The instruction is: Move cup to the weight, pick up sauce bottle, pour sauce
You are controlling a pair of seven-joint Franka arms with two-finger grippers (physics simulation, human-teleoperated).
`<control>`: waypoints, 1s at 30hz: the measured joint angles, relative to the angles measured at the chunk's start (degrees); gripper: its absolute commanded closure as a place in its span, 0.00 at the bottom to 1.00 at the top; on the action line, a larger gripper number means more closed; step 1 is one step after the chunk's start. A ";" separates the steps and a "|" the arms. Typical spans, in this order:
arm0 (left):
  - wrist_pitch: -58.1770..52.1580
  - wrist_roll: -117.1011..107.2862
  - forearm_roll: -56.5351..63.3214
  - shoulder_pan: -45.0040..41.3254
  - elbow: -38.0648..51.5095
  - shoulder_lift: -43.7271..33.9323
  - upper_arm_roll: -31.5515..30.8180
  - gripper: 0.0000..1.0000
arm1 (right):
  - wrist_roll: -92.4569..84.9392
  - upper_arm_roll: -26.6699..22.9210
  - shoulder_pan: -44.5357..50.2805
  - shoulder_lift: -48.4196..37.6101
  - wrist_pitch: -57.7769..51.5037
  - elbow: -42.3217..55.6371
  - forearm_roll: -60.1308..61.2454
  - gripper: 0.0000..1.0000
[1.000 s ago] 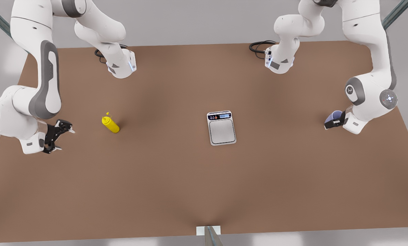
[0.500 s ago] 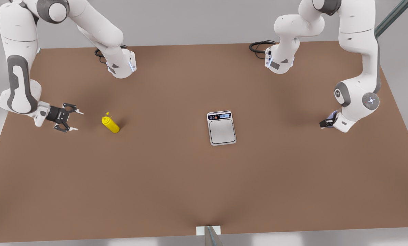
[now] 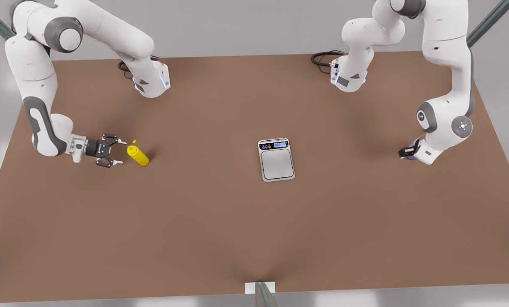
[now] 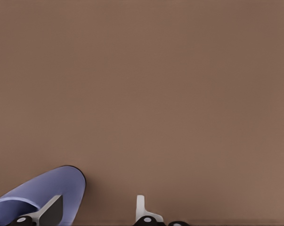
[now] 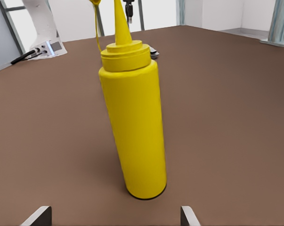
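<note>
The yellow sauce bottle (image 3: 138,155) stands upright on the table at the front view's left. My right gripper (image 3: 120,152) is open, level with the table, its fingertips just short of the bottle (image 5: 134,127). The silver-grey scale (image 3: 276,164) lies mid-table with nothing on its plate. At the front view's right my left gripper (image 3: 404,153) is low over the lavender cup (image 3: 416,142), which the wrist mostly hides. In the left wrist view the cup (image 4: 43,190) sits off to one side behind one finger (image 4: 51,209), and the gripper (image 4: 97,209) is open.
Both arm bases (image 3: 152,83) (image 3: 348,76) with black cables stand at the brown table's (image 3: 237,221) far edge. A small white bracket (image 3: 260,288) sits at the near edge. Wide bare tabletop separates the bottle, scale and cup.
My right gripper has dropped and swept toward the bottle, ending right beside it. My left arm has lowered over the cup, hiding most of it, then held still.
</note>
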 measured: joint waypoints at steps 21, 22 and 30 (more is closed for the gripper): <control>1.15 0.35 2.39 -0.04 -2.55 3.84 4.05 0.36 | -0.68 2.11 3.34 4.13 -2.55 1.49 1.84 0.00; 2.98 0.35 2.39 0.04 -3.24 4.66 4.43 0.41 | -0.79 2.11 3.34 4.13 -2.55 1.49 1.85 0.00; 4.11 0.53 2.39 0.00 -3.43 5.44 4.83 0.79 | -0.79 2.98 3.34 4.66 -2.55 2.64 2.64 0.00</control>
